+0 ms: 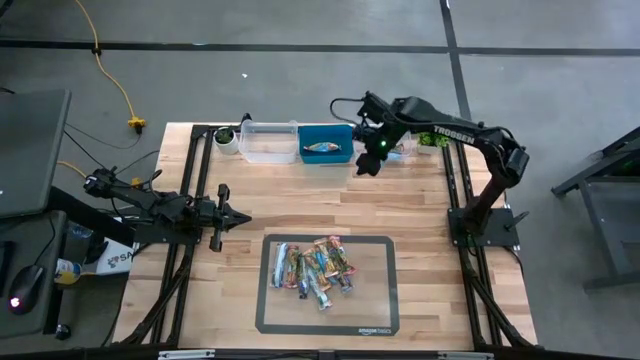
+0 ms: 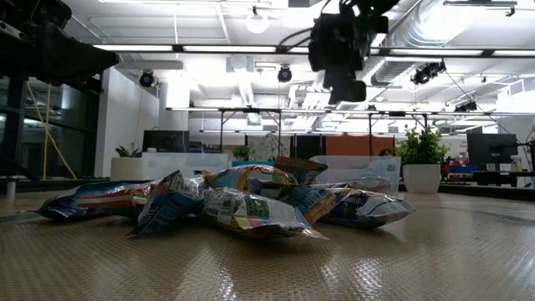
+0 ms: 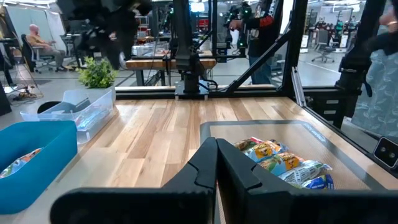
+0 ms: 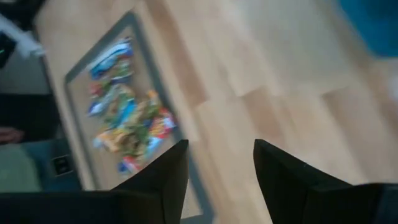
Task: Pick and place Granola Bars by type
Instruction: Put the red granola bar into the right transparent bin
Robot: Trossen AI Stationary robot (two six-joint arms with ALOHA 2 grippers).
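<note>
Several granola bars [image 1: 315, 270] in blue, teal and red-orange wrappers lie heaped on a dark-rimmed mat [image 1: 327, 325] near the table's front edge; the low view shows the heap [image 2: 242, 205] close up. One more bar [image 1: 322, 148] lies in the blue bin [image 1: 340, 135] at the far edge. My right gripper [image 1: 368, 160] hangs above the table just right of the blue bin, slanting down, open with nothing between its fingers [image 4: 221, 168]. My left gripper [image 1: 235, 217] waits at the table's left side, level and shut [image 3: 216, 162].
A clear bin [image 1: 268, 142] stands left of the blue one, and another clear bin [image 1: 408, 150] is partly hidden under the right arm. A small potted plant [image 1: 228, 138] sits at the far left. Bare wood lies between the bins and the mat.
</note>
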